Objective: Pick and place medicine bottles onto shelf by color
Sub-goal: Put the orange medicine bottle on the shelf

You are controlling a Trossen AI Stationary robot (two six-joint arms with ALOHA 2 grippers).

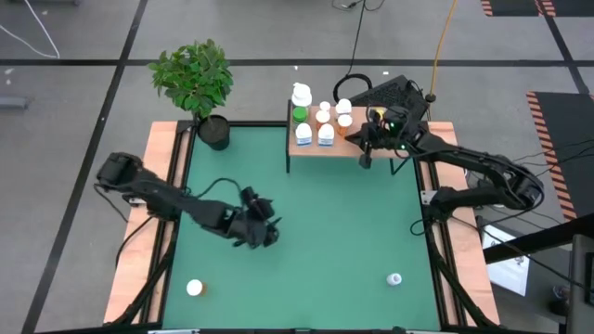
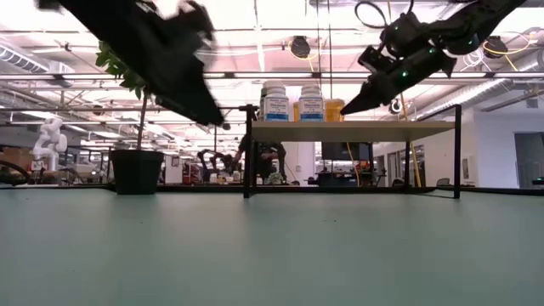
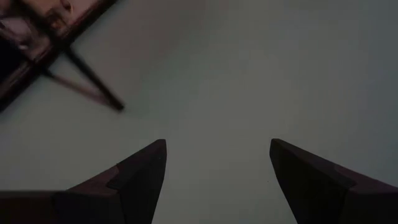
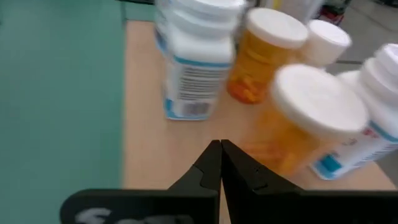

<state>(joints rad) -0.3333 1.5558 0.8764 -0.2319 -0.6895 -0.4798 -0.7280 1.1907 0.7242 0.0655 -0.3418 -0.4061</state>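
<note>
The wooden shelf (image 1: pixel 311 148) stands at the far edge of the green mat, with several medicine bottles upright on it: white ones with blue bands (image 1: pixel 326 134), a green-capped one (image 1: pixel 300 114) and orange ones (image 1: pixel 344 122). My right gripper (image 1: pixel 366 158) is shut and empty just above the shelf's right half. In the right wrist view its tips (image 4: pixel 219 155) are beside an orange bottle (image 4: pixel 305 118). My left gripper (image 1: pixel 267 232) is open and empty above the middle of the mat (image 3: pixel 217 155). Two bottles stand on the mat: one near left (image 1: pixel 195 288), one near right (image 1: pixel 394 279).
A potted plant (image 1: pixel 195 79) stands at the mat's far left corner. Wooden side rails (image 1: pixel 158 186) run along both sides of the mat. Open mat lies between my left gripper and the shelf. The shelf's thin dark legs (image 2: pixel 247 161) stand on the mat.
</note>
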